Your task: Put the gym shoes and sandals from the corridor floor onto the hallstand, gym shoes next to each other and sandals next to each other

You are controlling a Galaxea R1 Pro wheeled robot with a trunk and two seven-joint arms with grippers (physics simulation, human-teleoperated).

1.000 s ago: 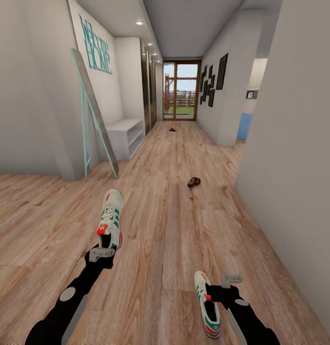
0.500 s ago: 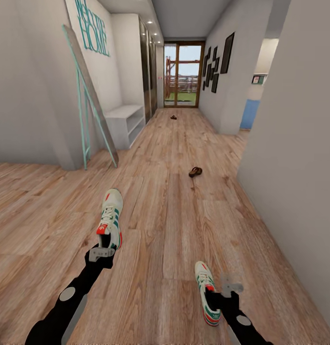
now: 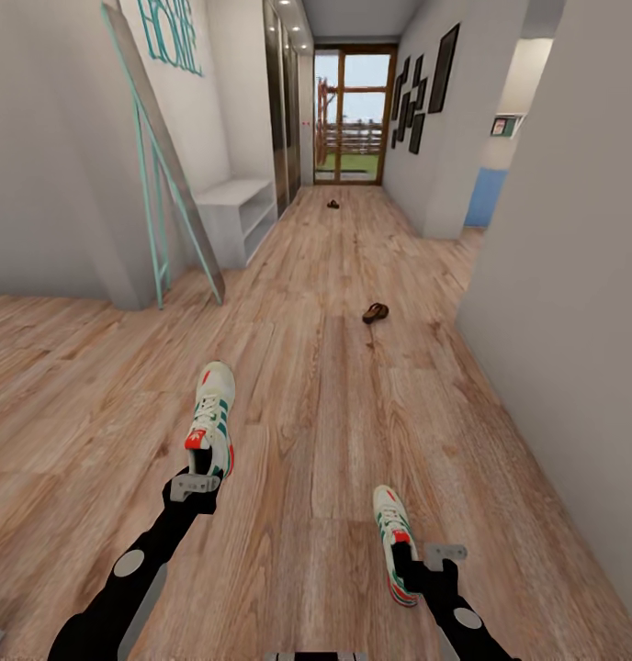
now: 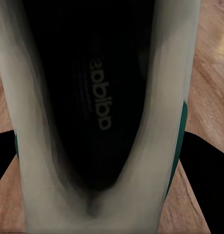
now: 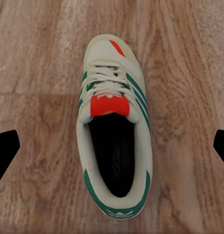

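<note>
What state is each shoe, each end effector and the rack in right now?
Left gym shoe: held at the heel by the left end effector, toe pointing forward.
Right gym shoe: on the floor, upright, between the open fingers of the right end effector.
Near sandal: on the floor, mid-corridor.
Far sandal: on the floor near the glass door.
Hallstand: no shoes visible on it.

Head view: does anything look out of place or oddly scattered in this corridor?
Yes. The two small brown leather sandals lie far apart on the wood-plank floor: one mid-corridor, one near the glass door. The two cream-white sneakers with green stripes are also apart, and the light-grey hallstand looks empty.
</note>
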